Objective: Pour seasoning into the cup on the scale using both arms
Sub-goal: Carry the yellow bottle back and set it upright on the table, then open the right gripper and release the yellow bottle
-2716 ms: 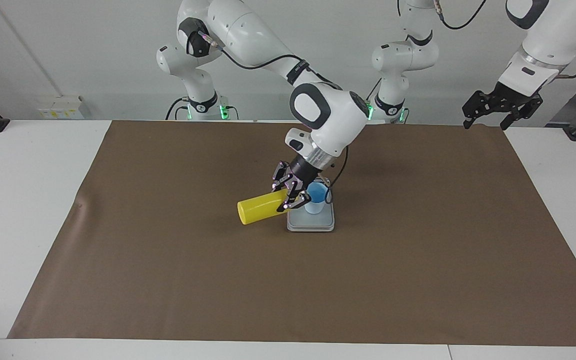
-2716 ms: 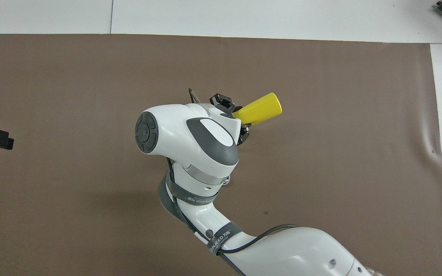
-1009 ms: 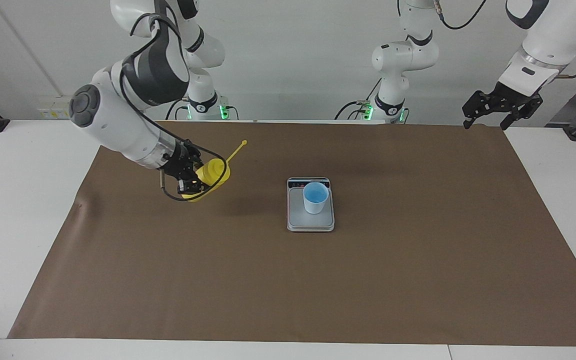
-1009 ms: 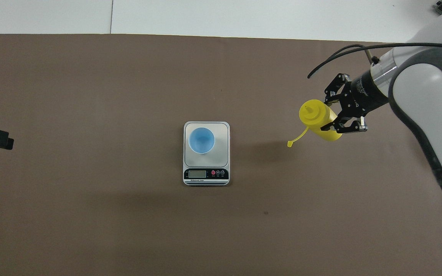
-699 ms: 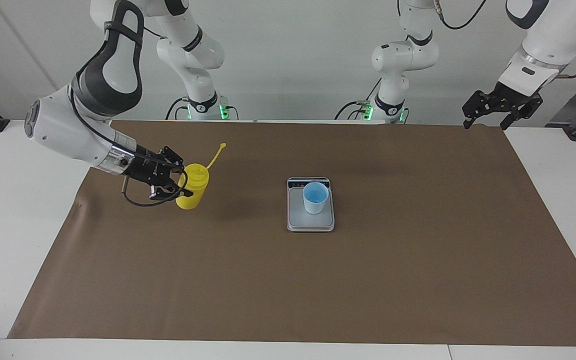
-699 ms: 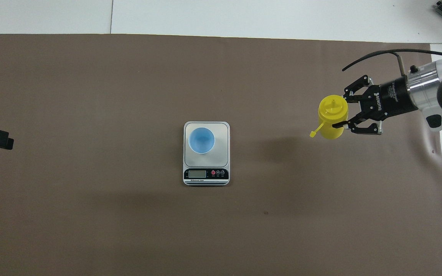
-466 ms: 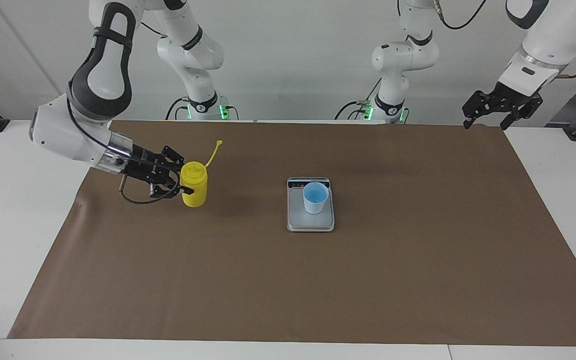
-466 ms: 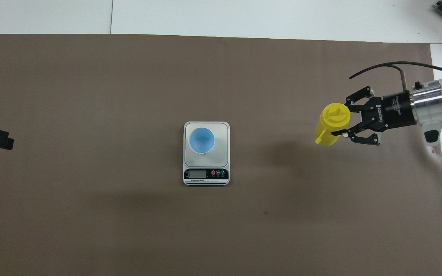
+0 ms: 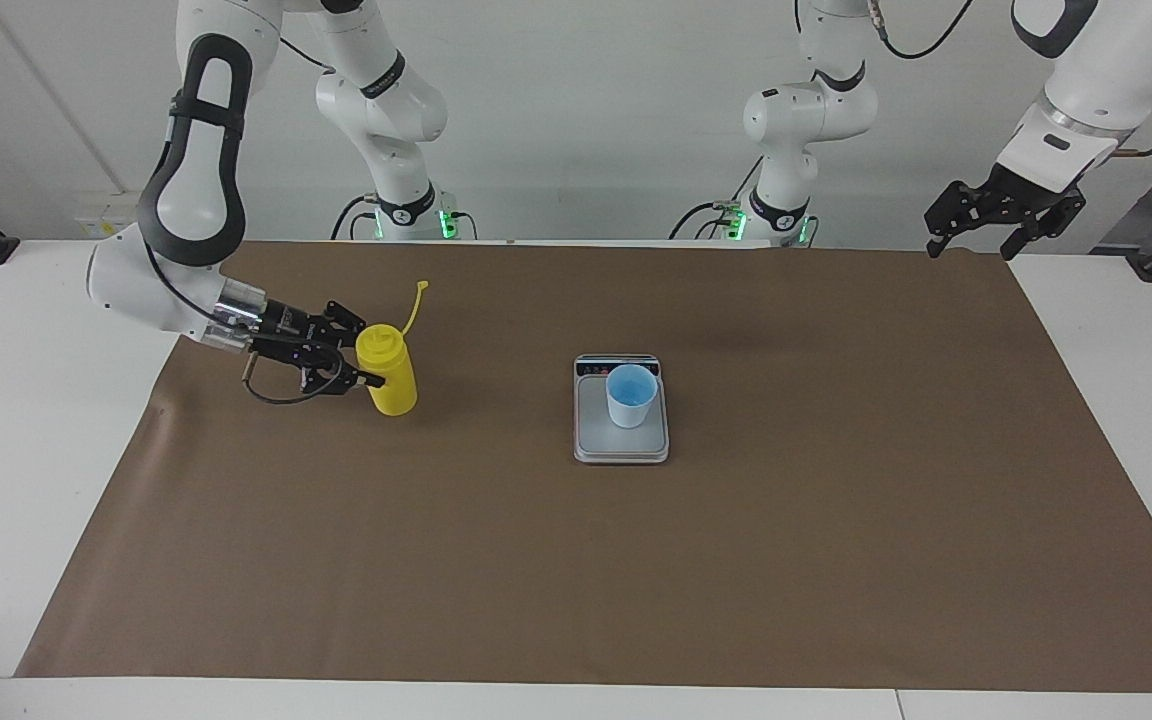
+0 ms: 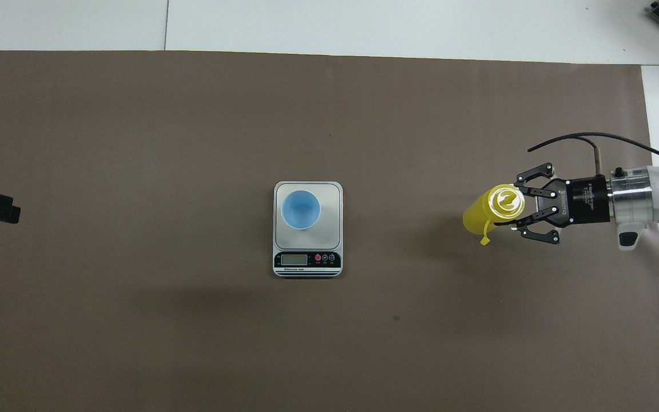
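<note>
Uprighted now, seasoning (image 9: 387,373) stands clamped in right tool (image 9: 364,366).

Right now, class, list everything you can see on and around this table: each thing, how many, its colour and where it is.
Yellow plastic squeeze bottle: one, yellow, upright at the right arm's end of the mat, in the right gripper.
Light blue plastic cup: one, on the scale.
Silver-grey kitchen scale: one, mid-mat.
Brown paper mat: one, covering the table.
White table: one.
Right gripper: black, shut on the bottle.
Left gripper: black, open, waiting raised over the mat's edge at the left arm's end.
</note>
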Motion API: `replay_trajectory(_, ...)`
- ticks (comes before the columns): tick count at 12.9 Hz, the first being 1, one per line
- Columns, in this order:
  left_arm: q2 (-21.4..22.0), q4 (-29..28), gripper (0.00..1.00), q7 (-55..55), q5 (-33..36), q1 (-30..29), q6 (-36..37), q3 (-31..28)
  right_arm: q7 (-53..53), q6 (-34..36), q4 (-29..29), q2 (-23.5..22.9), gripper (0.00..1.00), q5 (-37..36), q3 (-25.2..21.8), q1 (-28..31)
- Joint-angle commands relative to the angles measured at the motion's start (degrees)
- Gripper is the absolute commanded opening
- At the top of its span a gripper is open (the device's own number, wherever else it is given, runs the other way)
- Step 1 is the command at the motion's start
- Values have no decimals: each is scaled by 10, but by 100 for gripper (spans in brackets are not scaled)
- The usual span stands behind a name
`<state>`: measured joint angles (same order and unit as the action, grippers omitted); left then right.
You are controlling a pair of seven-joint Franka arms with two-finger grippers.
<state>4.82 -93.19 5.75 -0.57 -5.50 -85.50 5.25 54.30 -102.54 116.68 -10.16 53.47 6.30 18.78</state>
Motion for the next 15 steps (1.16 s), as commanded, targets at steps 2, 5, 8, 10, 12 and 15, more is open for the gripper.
replay_trajectory(2,18,-17,100,-1,-2,5,2,5,-65,-17,54,20,0,47,6,19)
replay_trajectory(5,10,-12,100,1,-1,13,9,8,-64,-31,65,22,43,53,6,19)
replay_trajectory(8,-5,8,100,2,2,15,22,9,-38,-47,65,22,89,53,6,19)
replay_trajectory(10,-32,49,100,1,3,15,41,9,-37,-48,63,25,100,52,4,19)
replay_trajectory(12,-33,49,100,1,-1,14,34,9,-35,-46,63,32,100,40,2,20)
replay_trajectory(15,-31,40,100,-4,-1,15,2,9,-33,-44,58,44,100,-25,-1,25)
